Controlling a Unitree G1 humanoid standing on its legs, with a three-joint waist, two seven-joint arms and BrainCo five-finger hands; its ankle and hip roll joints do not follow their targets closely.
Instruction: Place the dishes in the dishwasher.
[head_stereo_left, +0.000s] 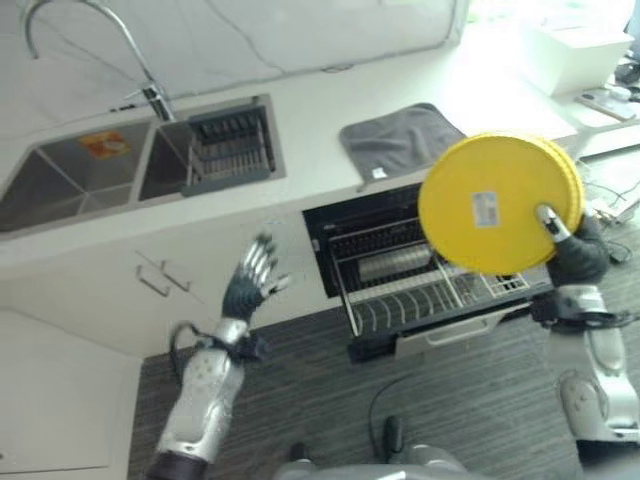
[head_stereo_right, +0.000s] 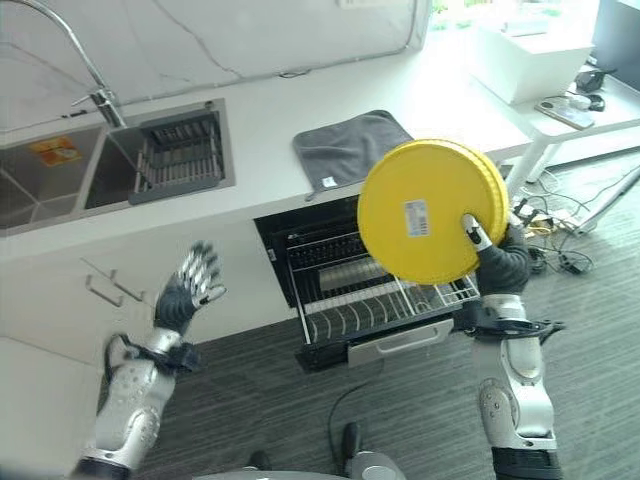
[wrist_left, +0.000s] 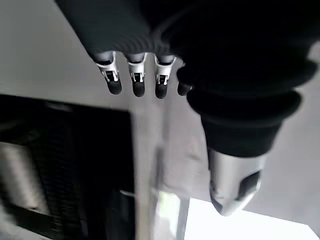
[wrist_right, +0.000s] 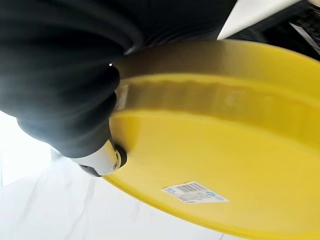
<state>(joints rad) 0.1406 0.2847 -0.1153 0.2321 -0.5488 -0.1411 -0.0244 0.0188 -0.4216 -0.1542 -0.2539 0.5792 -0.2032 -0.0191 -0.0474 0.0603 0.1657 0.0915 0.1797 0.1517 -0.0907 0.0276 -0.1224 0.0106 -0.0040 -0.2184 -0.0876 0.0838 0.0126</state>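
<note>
Up top, the white bench runs across the scene with a double steel sink let into it, a dark drain rack sitting in the sink's right-hand basin and a curved tap rising behind. Below the bench edge the dishwasher stands open, its wire rack pulled out over the dark striped floor. A grey cloth lies flat on the bench just above the dishwasher opening. Held up in the air over the pulled-out rack is the yellow plate, tilted nearly on edge with its underside and a small white label facing the camera. The right hand clamps the plate's lower right rim, thumb across the underside. The left hand hovers in front of the white cabinet, fingers spread and holding nothing.
</note>
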